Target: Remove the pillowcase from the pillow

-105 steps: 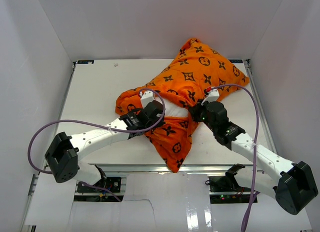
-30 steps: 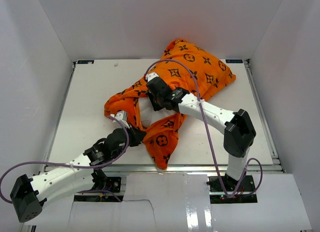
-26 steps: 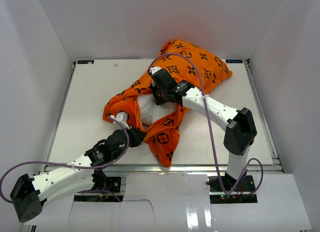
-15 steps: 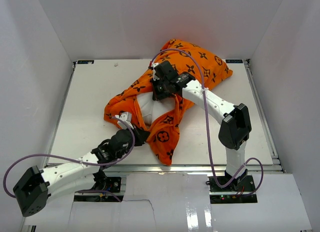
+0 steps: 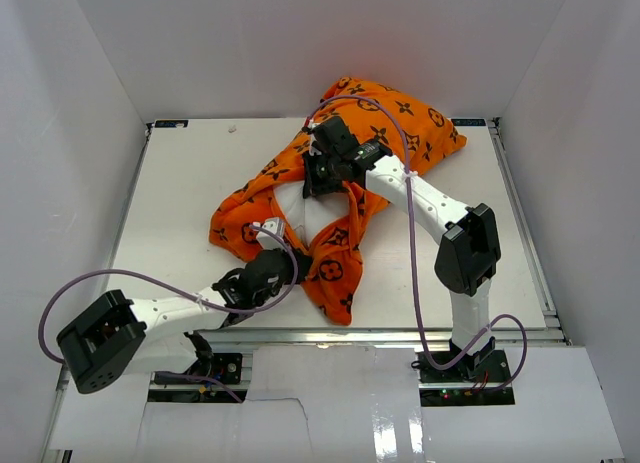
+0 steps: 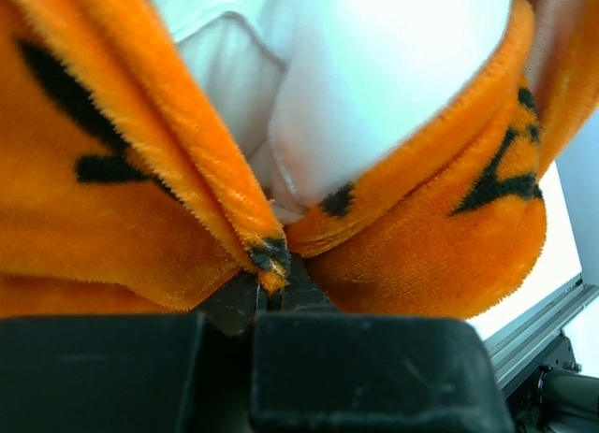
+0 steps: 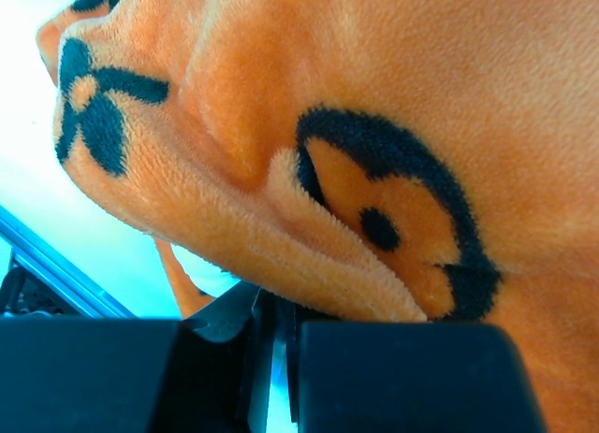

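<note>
**Top view:** left gripper (image 5: 283,260) clamped on the pillowcase (image 5: 400,115) hem at the near side of the pillow (image 5: 301,206). The right gripper (image 5: 314,179), swung across since earlier, pinches the hem at the pillow's far side. The mouth gapes wider, so stripping has likely begun, though most of the pillow remains covered.

**Left wrist:** jaws closed on the orange hem, pillow just beyond.

**Right wrist:** jaws closed on an orange fold.

**Count:** one pillow, one pillowcase, two grippers.

Pillowcase (image 5: 395,118), pillow (image 5: 300,208) apparently inside, on white table (image 5: 185,183)
</note>
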Controlling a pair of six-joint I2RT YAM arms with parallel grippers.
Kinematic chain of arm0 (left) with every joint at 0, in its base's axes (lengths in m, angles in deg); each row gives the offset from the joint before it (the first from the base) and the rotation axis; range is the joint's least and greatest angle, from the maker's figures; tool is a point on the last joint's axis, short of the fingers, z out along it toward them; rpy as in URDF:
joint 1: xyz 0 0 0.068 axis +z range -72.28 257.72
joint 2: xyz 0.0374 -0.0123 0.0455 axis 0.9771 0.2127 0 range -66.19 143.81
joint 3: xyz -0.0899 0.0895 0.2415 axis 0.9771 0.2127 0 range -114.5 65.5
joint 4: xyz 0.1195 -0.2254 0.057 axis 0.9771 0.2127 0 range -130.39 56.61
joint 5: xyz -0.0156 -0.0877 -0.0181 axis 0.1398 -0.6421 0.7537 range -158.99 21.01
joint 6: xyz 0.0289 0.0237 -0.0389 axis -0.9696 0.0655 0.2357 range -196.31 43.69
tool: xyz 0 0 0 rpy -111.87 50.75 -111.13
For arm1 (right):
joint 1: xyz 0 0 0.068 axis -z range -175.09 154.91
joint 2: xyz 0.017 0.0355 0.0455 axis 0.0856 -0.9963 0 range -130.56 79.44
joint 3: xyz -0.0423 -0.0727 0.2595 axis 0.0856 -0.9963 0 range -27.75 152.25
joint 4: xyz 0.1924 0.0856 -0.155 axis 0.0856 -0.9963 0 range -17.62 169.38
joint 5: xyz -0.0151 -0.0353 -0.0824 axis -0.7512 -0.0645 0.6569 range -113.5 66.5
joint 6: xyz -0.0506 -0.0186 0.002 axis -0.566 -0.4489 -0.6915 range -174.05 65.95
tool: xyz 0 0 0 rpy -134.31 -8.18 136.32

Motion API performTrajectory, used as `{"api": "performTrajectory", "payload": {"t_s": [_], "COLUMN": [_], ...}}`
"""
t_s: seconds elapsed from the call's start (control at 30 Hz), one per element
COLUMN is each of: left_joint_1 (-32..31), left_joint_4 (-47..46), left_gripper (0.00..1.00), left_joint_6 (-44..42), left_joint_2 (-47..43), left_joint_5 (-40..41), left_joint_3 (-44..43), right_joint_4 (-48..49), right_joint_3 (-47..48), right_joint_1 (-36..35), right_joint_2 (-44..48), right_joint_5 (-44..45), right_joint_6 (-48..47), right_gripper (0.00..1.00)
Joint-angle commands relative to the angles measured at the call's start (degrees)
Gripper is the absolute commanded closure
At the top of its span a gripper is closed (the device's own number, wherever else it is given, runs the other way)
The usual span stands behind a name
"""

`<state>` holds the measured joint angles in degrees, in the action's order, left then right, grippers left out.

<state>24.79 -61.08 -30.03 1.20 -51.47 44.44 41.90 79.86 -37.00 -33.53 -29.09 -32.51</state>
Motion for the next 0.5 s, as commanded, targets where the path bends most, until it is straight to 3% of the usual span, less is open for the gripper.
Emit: {"api": "performTrajectory", "payload": {"t_s": [0.0,0.23,0.47], "left_joint_1": [-5.08,-11.05,-16.5], "left_joint_4": [0.75,-4.44,-4.54], "left_gripper": [1.0,1.0,1.0], "left_joint_6": [-1.89,-1.99,5.03], "left_joint_2": [3.35,11.52,21.62], "left_joint_5": [-13.82,-12.69,-3.46], "left_joint_3": [-1.43,-2.23,-1.36], "right_joint_4": [28.07,28.43,25.17], "right_joint_3": [4.27,5.4,12.35], "right_joint_1": [1.31,1.3,2.88], "right_joint_2": [1.87,3.28,2.05], "right_joint_5": [2.33,4.26,3.48], "right_joint_6": [3.24,3.07,3.33], "right_gripper": [0.92,0.92,0.92]}}
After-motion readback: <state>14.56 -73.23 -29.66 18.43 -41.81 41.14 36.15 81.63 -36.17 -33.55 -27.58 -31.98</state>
